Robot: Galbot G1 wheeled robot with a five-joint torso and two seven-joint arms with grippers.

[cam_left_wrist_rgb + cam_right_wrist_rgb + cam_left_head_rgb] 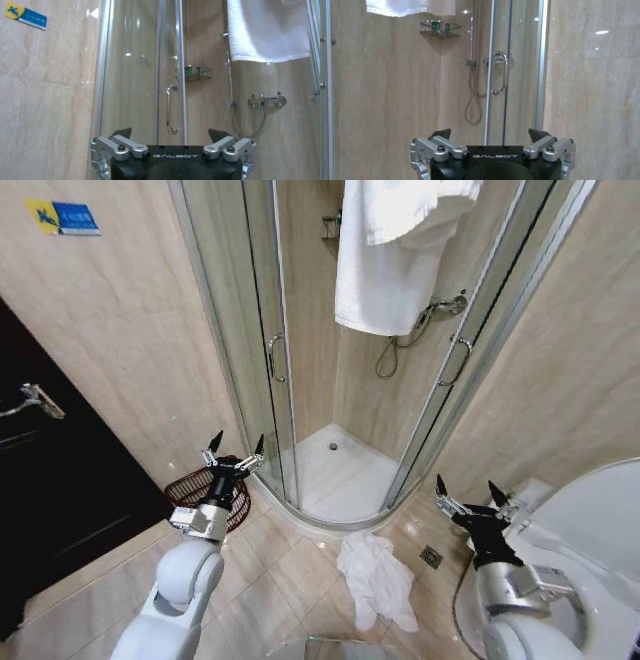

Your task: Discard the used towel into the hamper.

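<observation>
Crumpled, the used towel (pixel 378 578) stretches away from the shower.

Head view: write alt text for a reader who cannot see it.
A crumpled white towel lies on the tiled floor before a glass corner shower, between the robot's two raised arms. The open left claw is held above a dark wire hamper by the wall; the open right claw is beside a white toilet. Another white towel hangs over the shower.

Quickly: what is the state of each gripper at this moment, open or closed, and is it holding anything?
Left gripper: open, holding nothing, raised above the hamper.
Right gripper: open, holding nothing, raised beside the toilet.
</observation>
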